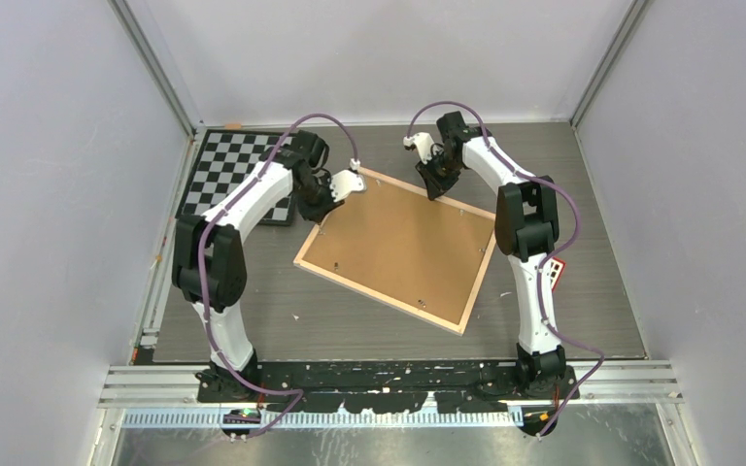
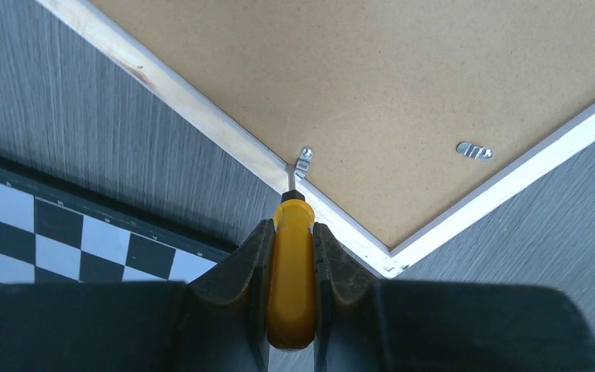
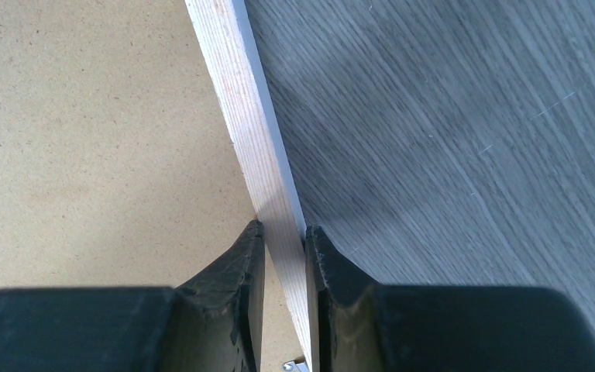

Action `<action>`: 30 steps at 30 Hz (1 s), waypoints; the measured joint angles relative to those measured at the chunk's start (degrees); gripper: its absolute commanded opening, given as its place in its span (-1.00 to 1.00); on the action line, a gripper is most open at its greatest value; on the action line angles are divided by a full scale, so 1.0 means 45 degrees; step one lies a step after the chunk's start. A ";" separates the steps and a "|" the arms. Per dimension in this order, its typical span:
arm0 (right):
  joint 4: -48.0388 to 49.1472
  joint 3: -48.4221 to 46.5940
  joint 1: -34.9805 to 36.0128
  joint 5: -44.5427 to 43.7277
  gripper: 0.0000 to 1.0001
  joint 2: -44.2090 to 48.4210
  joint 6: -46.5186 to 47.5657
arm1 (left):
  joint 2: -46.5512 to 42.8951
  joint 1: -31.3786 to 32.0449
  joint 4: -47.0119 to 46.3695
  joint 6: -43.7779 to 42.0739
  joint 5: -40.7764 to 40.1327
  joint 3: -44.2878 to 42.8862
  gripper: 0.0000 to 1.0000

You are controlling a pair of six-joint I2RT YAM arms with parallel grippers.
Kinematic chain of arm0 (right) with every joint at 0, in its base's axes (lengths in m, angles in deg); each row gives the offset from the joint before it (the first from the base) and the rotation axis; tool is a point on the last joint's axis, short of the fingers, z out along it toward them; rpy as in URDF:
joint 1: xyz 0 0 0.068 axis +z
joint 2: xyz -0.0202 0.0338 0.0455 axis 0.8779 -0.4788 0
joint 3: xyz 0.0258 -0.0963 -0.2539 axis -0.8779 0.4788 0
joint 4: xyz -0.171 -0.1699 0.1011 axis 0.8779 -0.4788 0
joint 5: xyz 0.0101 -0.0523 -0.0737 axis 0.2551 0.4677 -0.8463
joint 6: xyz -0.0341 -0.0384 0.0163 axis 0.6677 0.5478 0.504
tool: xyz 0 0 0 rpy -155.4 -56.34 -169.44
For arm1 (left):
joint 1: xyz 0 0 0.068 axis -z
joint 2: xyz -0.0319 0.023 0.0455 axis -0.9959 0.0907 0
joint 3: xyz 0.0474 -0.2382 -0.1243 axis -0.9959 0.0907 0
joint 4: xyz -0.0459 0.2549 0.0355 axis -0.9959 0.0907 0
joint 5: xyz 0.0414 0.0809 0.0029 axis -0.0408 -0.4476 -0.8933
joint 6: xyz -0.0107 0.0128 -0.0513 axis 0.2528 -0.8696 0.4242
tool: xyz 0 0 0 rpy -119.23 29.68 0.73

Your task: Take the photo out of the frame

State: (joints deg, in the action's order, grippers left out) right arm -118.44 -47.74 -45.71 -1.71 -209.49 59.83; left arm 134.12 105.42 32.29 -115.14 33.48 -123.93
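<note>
The frame (image 1: 398,250) lies face down on the grey table (image 1: 563,291), turned at an angle, its brown back panel up and the pale wood rim running all round it. The photo can't be seen from this side. The black-and-white checkerboard (image 1: 223,170) sits off to the far left, apart from the frame.

The left claw (image 2: 292,232) is closed on a screwdriver (image 2: 292,267) – the yellow handle is pinched between the two dark fingers and points away from the wrist. The thin metal tip reaches over the rim to a small metal clip (image 2: 304,161) on the back panel, near one of the frame's corners. A second clip (image 2: 474,150) lies flat on the panel just inside the neighbouring side of that corner.

The right claw (image 3: 283,232) is down at the frame's far edge. From its own camera you see it clamped on the wood rim, one finger on the panel side and the other on the table side – the strip of wood runs straight up between them
</note>
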 measured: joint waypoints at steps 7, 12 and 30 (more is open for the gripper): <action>0.0000 0.0000 0.0000 0.0000 -0.99 0.0000 -0.0010 | -0.0107 0.0024 -0.0194 -0.0583 -0.0053 0.0413 -1.00; 0.0000 0.0000 0.0000 -0.0005 -0.99 0.0000 -0.0029 | -0.0257 0.0024 -0.0277 -0.0947 0.0039 0.0622 -1.00; 0.0000 0.0000 0.0005 -0.0049 -0.99 0.0000 -0.0049 | -0.0160 0.0068 0.1253 -0.2642 0.0806 0.0316 -1.00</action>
State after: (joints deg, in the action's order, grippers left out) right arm -118.44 -47.74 -45.69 -1.93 -209.49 59.62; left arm 133.39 105.72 37.93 -127.03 37.11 -122.51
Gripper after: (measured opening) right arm 0.253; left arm 0.197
